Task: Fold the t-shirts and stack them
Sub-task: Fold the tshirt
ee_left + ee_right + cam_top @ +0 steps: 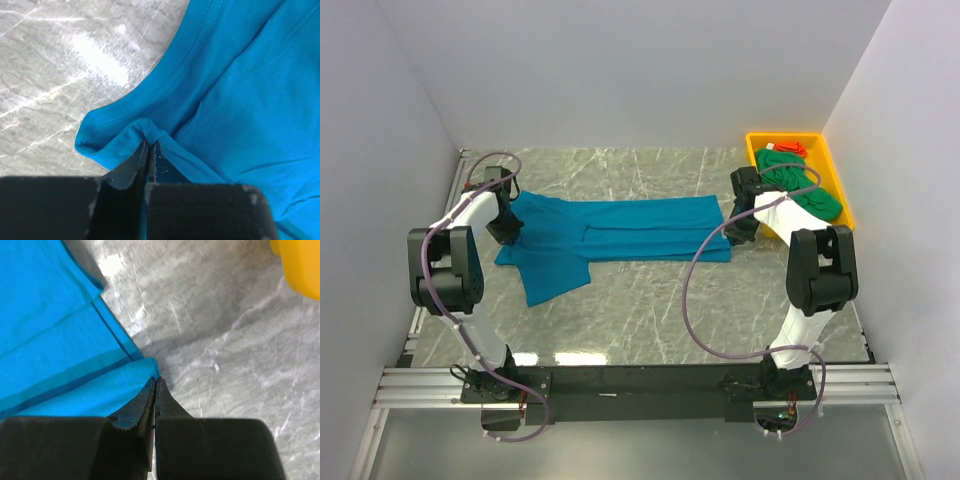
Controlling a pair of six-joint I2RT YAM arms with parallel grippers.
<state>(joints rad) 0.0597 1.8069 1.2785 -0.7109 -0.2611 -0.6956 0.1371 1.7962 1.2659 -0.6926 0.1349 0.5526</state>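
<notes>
The teal-blue t-shirt point(620, 228) lies stretched across the middle of the table, partly folded lengthwise, one sleeve sticking out toward the front left. My left gripper point(506, 228) is shut on a pinched fold near the collar edge of the teal-blue t-shirt point(240, 100), the gripper point(149, 142) holding the cloth between its tips. My right gripper point(738, 228) is shut on the hem corner of the teal-blue t-shirt point(55, 340), its tips point(155, 380) closed over the edge. A bright green t-shirt point(805, 185) and a small red-orange piece point(788, 150) lie in the bin.
A yellow plastic bin point(842, 175) stands at the back right by the wall; its corner shows in the right wrist view point(300, 265). Grey walls close in the table on the left, back and right. Bare marble table point(650, 310) lies in front of the shirt.
</notes>
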